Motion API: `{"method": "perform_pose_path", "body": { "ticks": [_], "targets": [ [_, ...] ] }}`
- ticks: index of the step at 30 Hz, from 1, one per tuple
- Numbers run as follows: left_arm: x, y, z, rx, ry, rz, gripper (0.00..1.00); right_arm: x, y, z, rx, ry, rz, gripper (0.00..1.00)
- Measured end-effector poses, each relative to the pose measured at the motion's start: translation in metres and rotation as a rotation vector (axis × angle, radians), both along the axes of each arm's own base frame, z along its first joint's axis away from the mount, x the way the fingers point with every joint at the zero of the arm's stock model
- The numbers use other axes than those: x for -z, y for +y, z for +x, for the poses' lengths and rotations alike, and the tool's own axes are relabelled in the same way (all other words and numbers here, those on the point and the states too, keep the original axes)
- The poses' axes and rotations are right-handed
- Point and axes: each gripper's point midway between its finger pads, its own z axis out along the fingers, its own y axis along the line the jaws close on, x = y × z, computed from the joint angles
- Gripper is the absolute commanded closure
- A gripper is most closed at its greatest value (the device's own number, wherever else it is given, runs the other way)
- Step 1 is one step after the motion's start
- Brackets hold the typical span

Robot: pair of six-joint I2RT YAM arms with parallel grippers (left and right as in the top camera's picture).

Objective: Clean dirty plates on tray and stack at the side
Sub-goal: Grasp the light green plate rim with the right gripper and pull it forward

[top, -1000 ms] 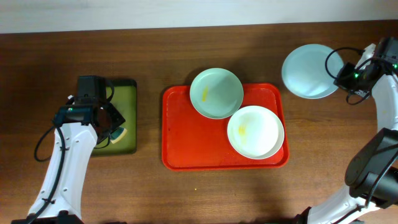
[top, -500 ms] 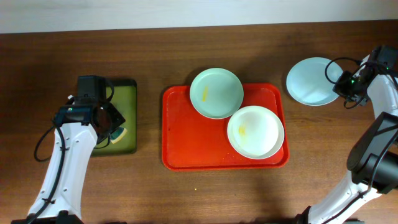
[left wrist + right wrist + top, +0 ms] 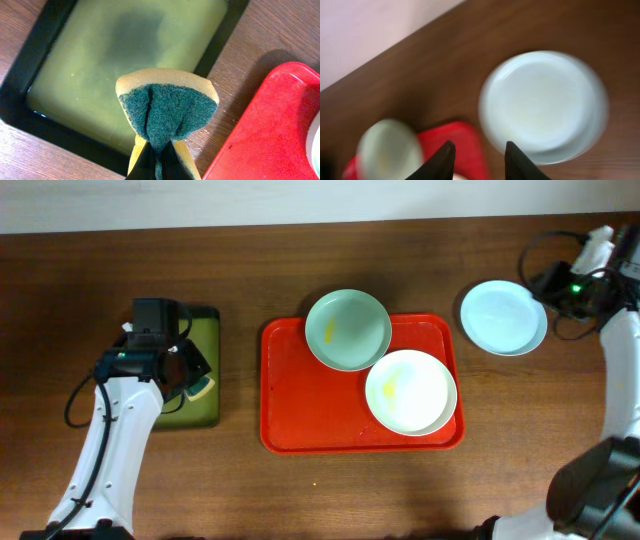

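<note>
Firmly closed, the left gripper pinches a sponge between its fingers, folding it so the green scouring face bulges outward with the yellow foam wrapped around it. The sponge hangs well above the dark olive-green tray, whose shallow bottom looks wet and yellowish. In the overhead view this tray sits on the wooden table to the left of the red tray, apart from it, with the left arm over its left half.

The right gripper has its two dark fingers spread apart with nothing between them. Its wrist view is blurred, but the pale blue plate shows below it, lying flat on the bare wood. From overhead the blue plate rests on the table to the right of the red tray, clear of its rim, and its surface looks clean.

On the red tray, the pale green plate sits at the far edge, overhanging the rim, with a small yellow smear left of its middle. The white plate lies toward the tray's right side, its rim meeting the green plate's and reaching the tray's right edge; it too carries a yellow smear.
</note>
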Motion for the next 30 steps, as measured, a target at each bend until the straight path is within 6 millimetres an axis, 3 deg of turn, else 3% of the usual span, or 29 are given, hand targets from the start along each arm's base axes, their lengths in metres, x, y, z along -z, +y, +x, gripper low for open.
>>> {"method": "perform_pose_path", "body": {
  "ticks": [3, 6, 8, 11, 16, 18, 25, 30],
  "targets": [
    [0.000, -0.005, 0.001, 0.016, -0.003, 0.000, 1.00, -0.002, 0.055, -0.004, -0.159, 0.013, 0.029, 0.49],
    [0.000, -0.011, 0.001, 0.033, -0.003, 0.000, 1.00, 0.011, 0.114, -0.005, -0.318, 0.048, 0.016, 0.49],
    [0.000, -0.015, 0.001, 0.044, -0.003, 0.000, 1.00, 0.026, 0.138, -0.004, -0.376, 0.082, -0.010, 0.49],
    [0.000, -0.020, 0.001, 0.059, -0.003, 0.000, 1.00, 0.070, 0.172, -0.004, -0.452, 0.186, -0.053, 0.50],
    [0.000, -0.022, 0.001, 0.065, -0.003, -0.003, 1.00, 0.129, 0.197, -0.008, -0.547, 0.308, -0.092, 0.50],
    [0.000, -0.022, 0.001, 0.064, -0.003, -0.004, 1.00, 0.143, 0.202, -0.010, -0.583, 0.330, -0.111, 0.50],
    [-0.001, -0.022, 0.002, 0.065, -0.006, -0.004, 1.00, 0.152, 0.201, -0.007, -0.602, 0.330, -0.157, 0.50],
    [-0.001, -0.022, 0.002, 0.065, -0.006, -0.004, 1.00, 0.163, 0.200, -0.005, -0.602, 0.342, -0.167, 0.56]
  ]
}}
